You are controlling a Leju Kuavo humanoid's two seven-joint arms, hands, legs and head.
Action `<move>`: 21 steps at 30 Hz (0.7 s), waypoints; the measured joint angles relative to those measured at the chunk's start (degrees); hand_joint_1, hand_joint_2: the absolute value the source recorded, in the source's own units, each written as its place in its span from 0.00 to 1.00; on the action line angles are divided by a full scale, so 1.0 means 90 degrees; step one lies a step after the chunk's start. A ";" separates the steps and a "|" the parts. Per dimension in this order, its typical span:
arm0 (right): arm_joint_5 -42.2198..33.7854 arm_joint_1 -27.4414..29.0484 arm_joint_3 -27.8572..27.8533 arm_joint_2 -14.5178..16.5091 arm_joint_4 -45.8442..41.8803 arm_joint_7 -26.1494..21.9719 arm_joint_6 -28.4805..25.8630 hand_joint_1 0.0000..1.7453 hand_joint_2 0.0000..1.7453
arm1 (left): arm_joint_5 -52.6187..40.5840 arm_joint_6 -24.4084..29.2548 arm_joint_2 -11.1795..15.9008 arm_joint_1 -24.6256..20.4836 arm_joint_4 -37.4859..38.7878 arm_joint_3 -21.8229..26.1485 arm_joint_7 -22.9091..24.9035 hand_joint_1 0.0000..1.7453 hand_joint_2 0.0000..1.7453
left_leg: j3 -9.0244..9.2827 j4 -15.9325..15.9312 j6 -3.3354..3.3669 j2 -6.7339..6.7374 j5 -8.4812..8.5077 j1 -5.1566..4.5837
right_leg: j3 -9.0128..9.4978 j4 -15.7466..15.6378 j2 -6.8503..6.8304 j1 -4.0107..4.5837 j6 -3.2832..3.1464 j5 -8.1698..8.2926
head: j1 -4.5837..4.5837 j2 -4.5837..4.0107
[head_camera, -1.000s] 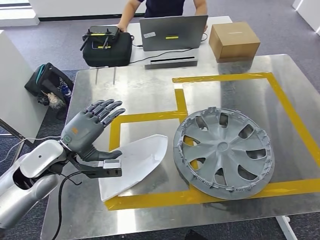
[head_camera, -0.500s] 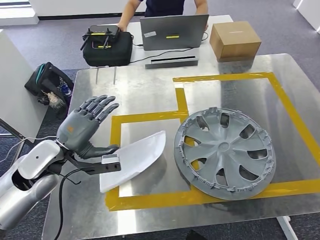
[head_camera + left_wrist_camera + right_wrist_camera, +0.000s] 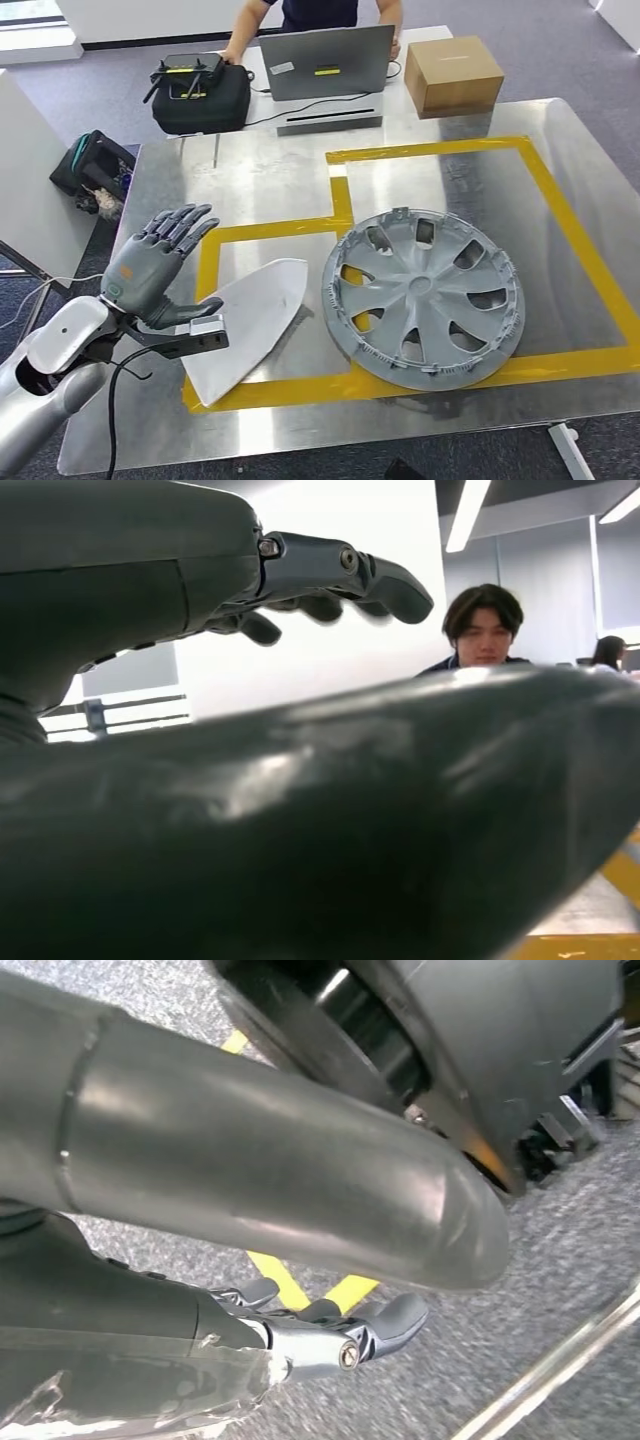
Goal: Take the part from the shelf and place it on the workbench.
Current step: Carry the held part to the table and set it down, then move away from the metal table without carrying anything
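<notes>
The white part [image 3: 249,320] is lying flat on the counter [image 3: 264,180] near its front-left corner, straddling the yellow tape line [image 3: 207,262], with its pointed end reaching toward the grey wheel cover [image 3: 423,298] but not touching it.

The main risk, as I judge it, is the thumb: it is sitting right at the part's left edge, and the head view is not showing whether it is touching that edge or just clearing it. If the left hand [image 3: 151,268] is pulled away sideways or lifted carelessly, the thumb could be dragging the light part along, sliding it off the tape outline or toward the counter's front edge. A swing to the right could also be nudging the part against the wheel cover.

The left hand is hovering over the counter's left side with its fingers [image 3: 181,222] spread and extended, gripping nothing. The left wrist view is agreeing: fingers [image 3: 340,565] straight, nothing between them and the thumb.

The right hand [image 3: 332,1335] is hanging low over grey carpet, fingers loosely extended, carrying nothing.
</notes>
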 joint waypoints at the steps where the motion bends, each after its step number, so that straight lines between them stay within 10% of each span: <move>1: -0.0003 0.0009 0.0001 -0.0009 -0.0021 0.0019 -0.0019 0.00 0.00 | 0.0000 0.0006 0.0031 0.0026 0.0000 0.0032 0.0000 0.00 0.00 | -0.0072 0.0107 -0.0030 0.0005 -0.0106 0.0005 | -0.0067 0.0041 -0.0001 -0.0002 -0.0042 0.0012 | -0.0020 0.0000; 5: -0.0005 0.0052 0.0002 -0.0058 -0.0115 0.0075 -0.0095 0.00 0.00 | -0.0006 0.0022 0.0099 0.0151 0.0001 0.0159 -0.0007 0.00 0.00 | -0.0647 0.1576 -0.0067 0.0028 -0.1061 0.0002 | -0.0247 0.0021 -0.0016 0.0064 -0.0213 0.0141 | -0.0070 -0.0001; 7: -0.0005 0.0068 0.0002 -0.0077 -0.0135 0.0095 -0.0114 0.00 0.00 | -0.0010 0.0024 0.0116 0.0204 0.0001 0.0188 -0.0007 0.00 0.00 | -0.0694 0.1963 0.0033 0.0027 -0.1197 -0.0041 | -0.0333 -0.0009 -0.0030 0.0135 -0.0281 0.0231 | -0.0072 0.0000; 12: -0.0006 0.0075 0.0006 -0.0112 -0.0255 0.0131 -0.0155 0.00 0.00 | -0.0046 0.0044 0.0162 0.0256 -0.0007 0.0334 -0.0009 0.00 0.00 | 0.0616 0.0183 0.0568 0.0026 -0.0681 -0.0382 | -0.0461 -0.0121 -0.0032 0.0279 -0.0360 0.0488 | -0.0067 0.0000; 16: -0.0011 0.0089 0.0009 -0.0156 -0.0280 0.0146 -0.0194 0.00 0.00 | -0.0052 0.0058 0.0201 0.0300 -0.0006 0.0418 -0.0011 0.00 0.00 | 0.0704 -0.0217 0.0502 0.0053 -0.0434 -0.0403 | -0.0501 -0.0272 -0.0051 0.0287 -0.0282 0.0634 | -0.0077 0.0000; 21: -0.0015 0.0120 0.0024 -0.0183 -0.0297 0.0151 -0.0199 0.00 0.00 | -0.0052 0.0061 0.0199 0.0386 -0.0002 0.0435 -0.0012 0.00 0.00 | 0.0405 -0.0315 0.0494 0.0070 -0.0110 -0.0345 | -0.0943 0.1264 -0.0062 0.0313 -0.0173 -0.0514 | -0.0056 -0.0001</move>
